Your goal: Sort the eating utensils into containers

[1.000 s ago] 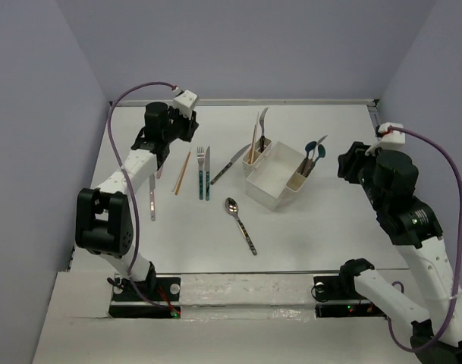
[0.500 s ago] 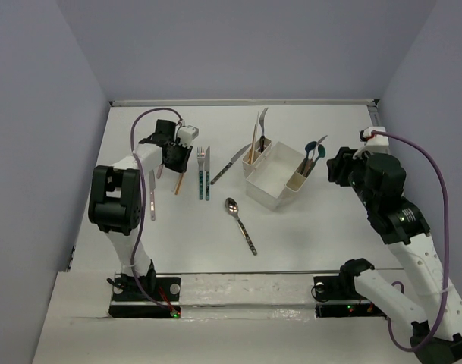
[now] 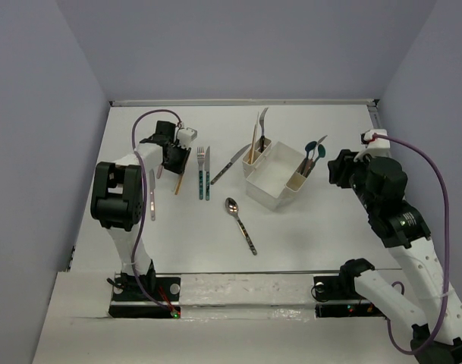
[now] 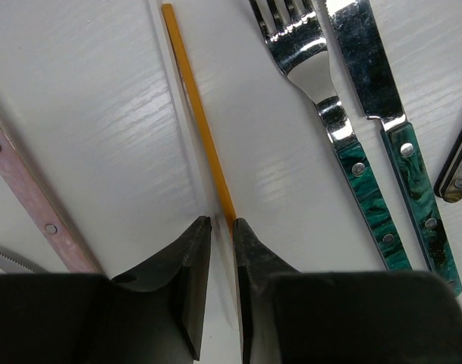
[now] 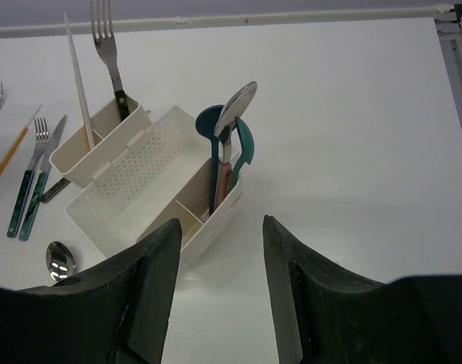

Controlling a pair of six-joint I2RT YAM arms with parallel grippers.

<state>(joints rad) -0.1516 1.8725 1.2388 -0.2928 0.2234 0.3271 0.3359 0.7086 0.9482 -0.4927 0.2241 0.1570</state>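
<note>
One white table bears a caddy right of centre, utensils upright in both end slots. Near it hangs the right gripper, jaws wide, empty. Left gripper jaws, a slit apart, straddle the orange chopstick lying flat beside a green-handled fork.

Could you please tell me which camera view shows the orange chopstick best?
The left wrist view: the orange chopstick appears close up, running between the left claw's fingertips. Top external shows only a thin sliver; right wrist shows a short stretch at its left edge.
</note>
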